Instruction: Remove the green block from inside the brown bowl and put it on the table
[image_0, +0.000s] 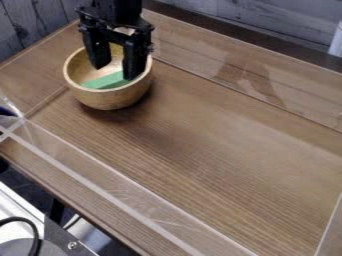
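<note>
While the table (214, 140) takes up pretty much the whole shot, wood grain with clear raised edges, the brown bowl (83, 92) sits near its far left corner. Right over the bowl hangs the black gripper (115, 58), fingers spread wide apart and holding nothing. Green block (110, 80) is lying inside the bowl, partly hidden behind those fingers.

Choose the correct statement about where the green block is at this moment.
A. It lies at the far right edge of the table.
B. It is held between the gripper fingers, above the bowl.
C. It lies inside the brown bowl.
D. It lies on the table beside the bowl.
C: the green block lies on the floor of the brown bowl, while the gripper stands open over it, holding nothing.
</note>
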